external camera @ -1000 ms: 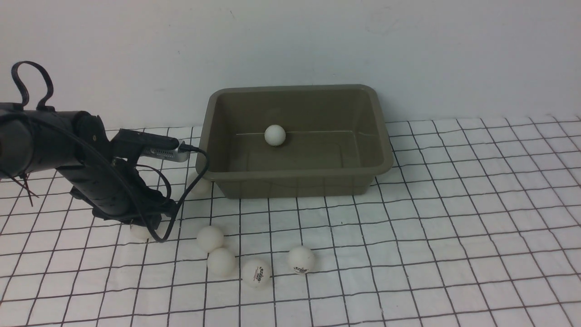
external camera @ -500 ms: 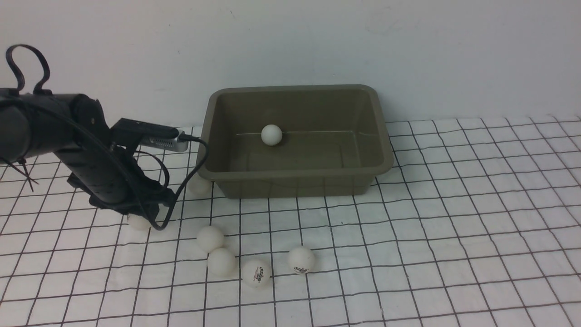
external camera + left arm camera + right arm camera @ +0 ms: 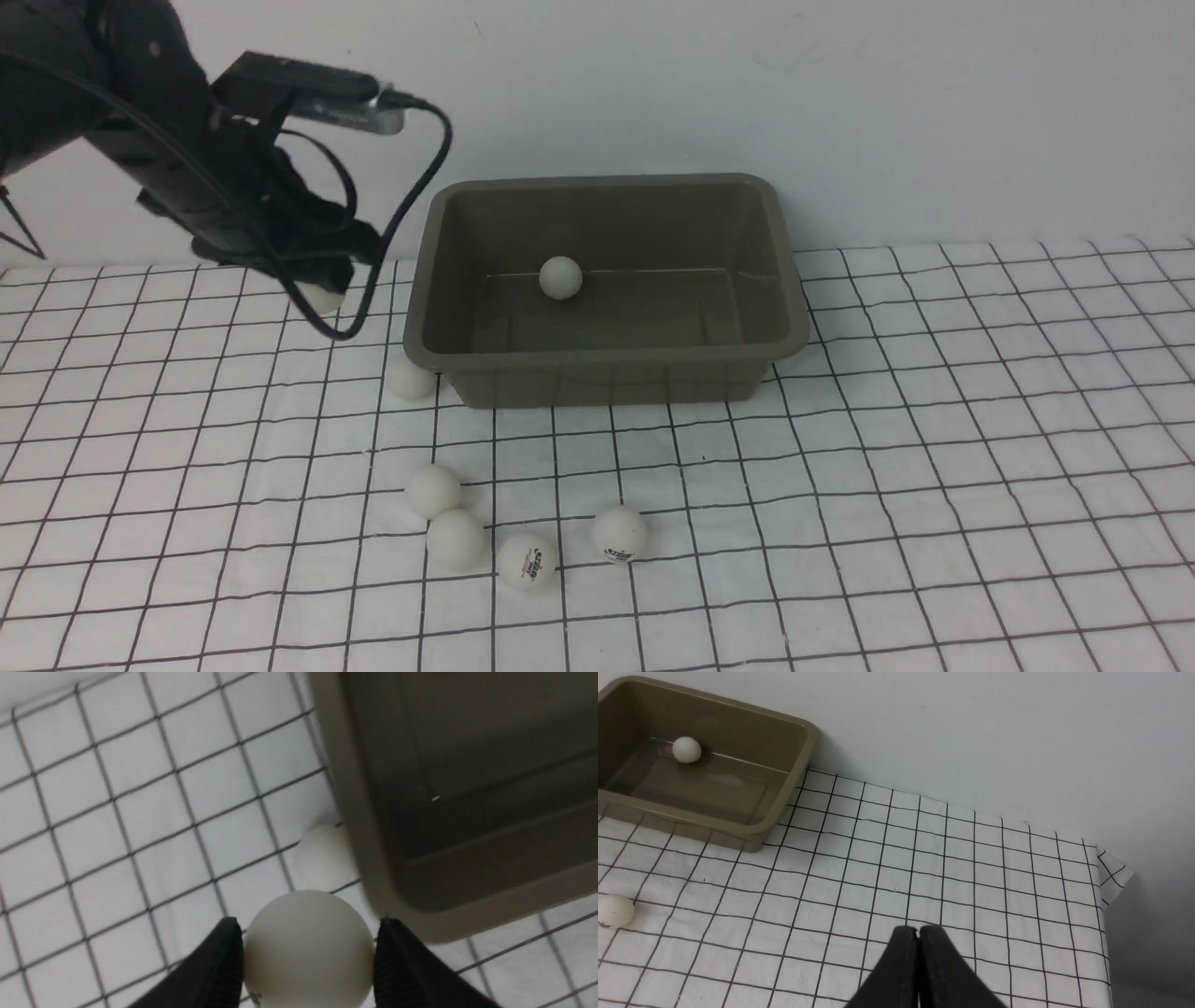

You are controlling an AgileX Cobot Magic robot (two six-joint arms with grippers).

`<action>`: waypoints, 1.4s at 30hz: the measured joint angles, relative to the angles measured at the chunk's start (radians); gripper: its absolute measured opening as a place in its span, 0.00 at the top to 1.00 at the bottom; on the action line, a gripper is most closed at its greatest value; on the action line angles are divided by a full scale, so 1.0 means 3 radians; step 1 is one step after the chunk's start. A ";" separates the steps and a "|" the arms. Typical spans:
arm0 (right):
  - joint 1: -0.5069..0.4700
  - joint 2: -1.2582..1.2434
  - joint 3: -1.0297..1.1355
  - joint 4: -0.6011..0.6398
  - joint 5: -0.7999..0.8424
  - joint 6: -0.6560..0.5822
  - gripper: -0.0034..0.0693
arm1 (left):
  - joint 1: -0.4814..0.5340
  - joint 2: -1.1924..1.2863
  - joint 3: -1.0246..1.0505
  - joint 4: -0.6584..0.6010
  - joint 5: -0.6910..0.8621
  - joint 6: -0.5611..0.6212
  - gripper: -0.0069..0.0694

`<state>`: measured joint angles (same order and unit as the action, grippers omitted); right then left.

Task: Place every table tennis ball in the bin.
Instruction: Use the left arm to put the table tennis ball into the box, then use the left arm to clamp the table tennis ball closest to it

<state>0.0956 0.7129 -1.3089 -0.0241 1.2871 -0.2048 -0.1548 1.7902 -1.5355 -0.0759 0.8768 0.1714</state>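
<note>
Olive-grey plastic bin [image 3: 607, 385] is sitting at upper centre of the front view, backed against the pale wall [image 3: 840, 112], on a white cloth [image 3: 934, 420] ruled with a black grid.

Balls, labelled for this entry:
- ball A [image 3: 560, 277] is resting inside the bin, on its floor by the far wall, left of centre.
- ball B [image 3: 308, 947] is being held in the air at upper left of the frame, just left of the bin's left rim.
- ball C [image 3: 411, 381] is lying on the cloth by the bin's front-left corner; touching or only just beside, cannot tell.
- ball D [image 3: 432, 491] and ball E [image 3: 456, 539], both showing plain white, are lying close together at lower centre-left.
- ball F [image 3: 527, 560] and ball G [image 3: 619, 533], each showing a dark-and-red logo, are lying just right of those.

Left gripper [image 3: 322, 280] is hanging clear above the cloth. Its jaws are standing partly apart and pinching ball B, with both black fingers [image 3: 219, 970] pressing its sides. A black cable [image 3: 411, 187] is looping off the wrist.

Right gripper [image 3: 918, 933] is not showing in the front view. Its own wrist view is showing the jaws pressed together with nothing between them, over bare cloth well apart from the bin.
</note>
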 joint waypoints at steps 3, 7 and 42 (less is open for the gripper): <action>0.0000 0.0000 0.0000 0.0000 0.0000 0.0000 0.96 | -0.0251 0.0064 -0.0151 -0.0021 -0.0134 0.0000 0.48; 0.0000 0.0000 0.0000 -0.0042 0.0000 0.0004 0.96 | -0.0535 0.0307 -0.0355 0.0011 -0.0310 0.0000 0.48; 0.0000 -0.0935 0.0000 -0.0086 0.0017 0.0173 0.96 | -0.0607 0.0664 -0.0742 0.0279 -0.0314 0.0096 0.29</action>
<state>0.0956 0.4324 -1.3089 -0.0500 1.2922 -0.1529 -0.3370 1.9894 -1.7579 0.0079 0.7824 0.2003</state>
